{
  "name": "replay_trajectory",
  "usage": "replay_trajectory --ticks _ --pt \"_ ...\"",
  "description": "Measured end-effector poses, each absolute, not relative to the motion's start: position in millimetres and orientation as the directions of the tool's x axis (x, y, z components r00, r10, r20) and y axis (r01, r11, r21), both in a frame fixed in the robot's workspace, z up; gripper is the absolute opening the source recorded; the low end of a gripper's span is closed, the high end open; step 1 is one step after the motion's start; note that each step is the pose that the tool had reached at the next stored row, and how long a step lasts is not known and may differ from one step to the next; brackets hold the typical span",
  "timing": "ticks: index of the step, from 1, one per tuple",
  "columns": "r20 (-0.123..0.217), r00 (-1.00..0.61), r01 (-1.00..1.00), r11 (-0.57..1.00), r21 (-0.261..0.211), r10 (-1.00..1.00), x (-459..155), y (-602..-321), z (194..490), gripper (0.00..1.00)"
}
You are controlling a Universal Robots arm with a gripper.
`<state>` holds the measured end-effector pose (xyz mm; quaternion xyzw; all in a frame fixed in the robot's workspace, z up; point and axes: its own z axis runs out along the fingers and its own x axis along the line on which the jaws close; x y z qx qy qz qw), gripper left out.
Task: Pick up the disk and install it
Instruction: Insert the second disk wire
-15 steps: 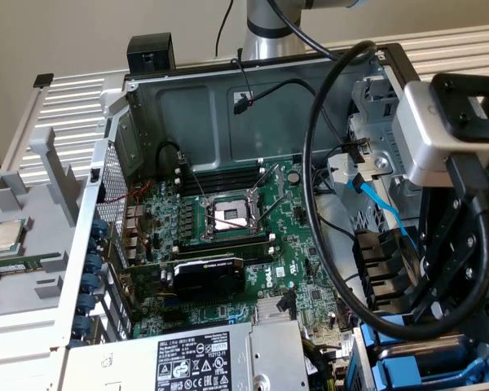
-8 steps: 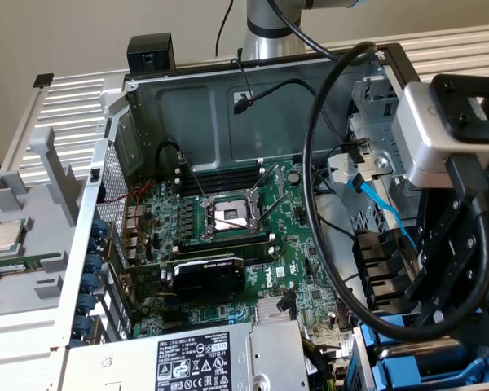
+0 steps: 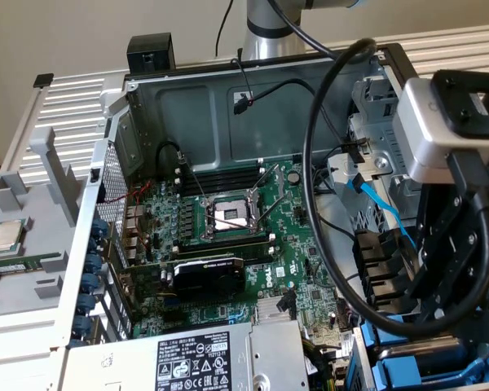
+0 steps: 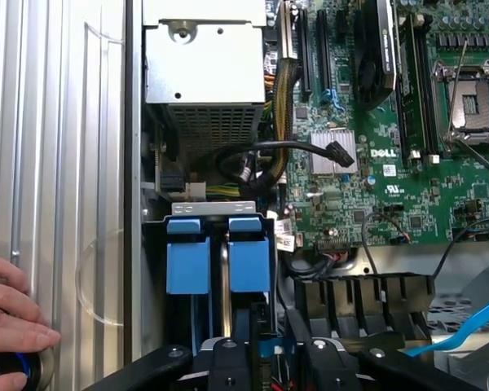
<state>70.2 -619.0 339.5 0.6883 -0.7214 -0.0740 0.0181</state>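
My pincer [image 4: 261,362] hangs directly over the disk [image 4: 219,254], whose blue carrier tabs sit in the drive bay below. Its long axis runs down into the bay. I cannot tell how wide the pincer stands or whether it grips.

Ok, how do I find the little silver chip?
Find the big open computer case. Outside it, at the exterior view's left, sits a grey rack. The chip lies on it: a shiny silver square, unlike the long green strip beside it.
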Motion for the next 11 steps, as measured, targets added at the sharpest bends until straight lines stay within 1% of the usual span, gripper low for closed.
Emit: replay_trajectory --ticks 11 --pt "-0.076 -0.051 -0.991 0.042 0.124 -0.996 70 -617 353 0.31"
